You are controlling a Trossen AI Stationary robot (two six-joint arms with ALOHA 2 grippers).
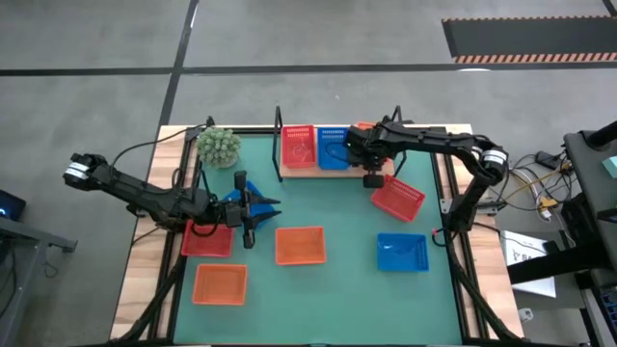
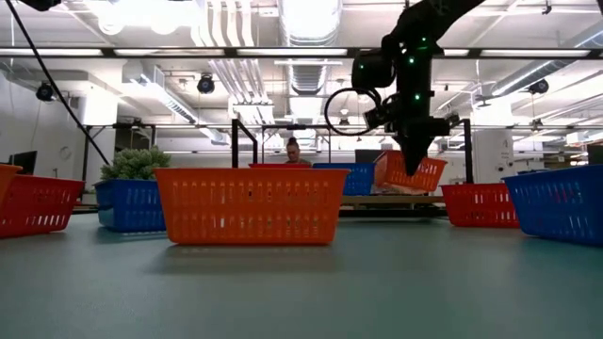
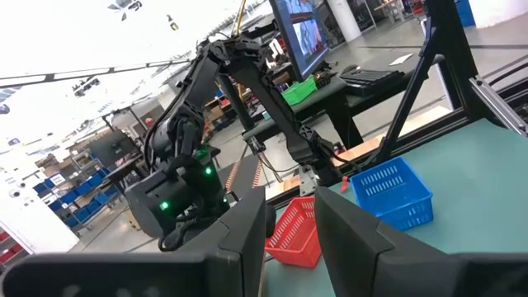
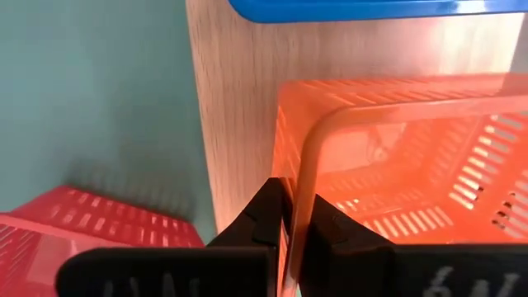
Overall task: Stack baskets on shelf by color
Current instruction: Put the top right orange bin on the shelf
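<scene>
The wooden shelf [image 1: 310, 170] stands at the far side of the green mat with a red basket [image 1: 298, 146] and a blue basket [image 1: 333, 146] on it. My right gripper [image 1: 372, 177] is over the shelf's right end, shut on an orange basket [image 2: 412, 175] that my arm mostly hides from above. My left gripper [image 1: 262, 207] is open at the mat's left, above and beside another blue basket [image 1: 234, 197], touching nothing. Loose on the mat lie two red baskets [image 1: 206, 240] [image 1: 397, 198], two orange baskets [image 1: 300, 245] [image 1: 220, 283] and a blue basket [image 1: 402, 252]. My right gripper pinches the orange basket's rim and side wall [image 4: 299, 177] between its two fingers, one finger inside the basket and one outside. The fingers come from above, pointing down. The basket hangs tilted [image 2: 412, 175] just over the shelf board [image 4: 235, 107], beside the blue basket [image 4: 371, 8].
A small potted plant [image 1: 218, 146] stands at the mat's far left corner. Black metal frames [image 1: 279, 145] rise at the shelf's ends. Bare mat shows along the near edge and between the loose baskets. A person [image 2: 293, 151] is in the room behind.
</scene>
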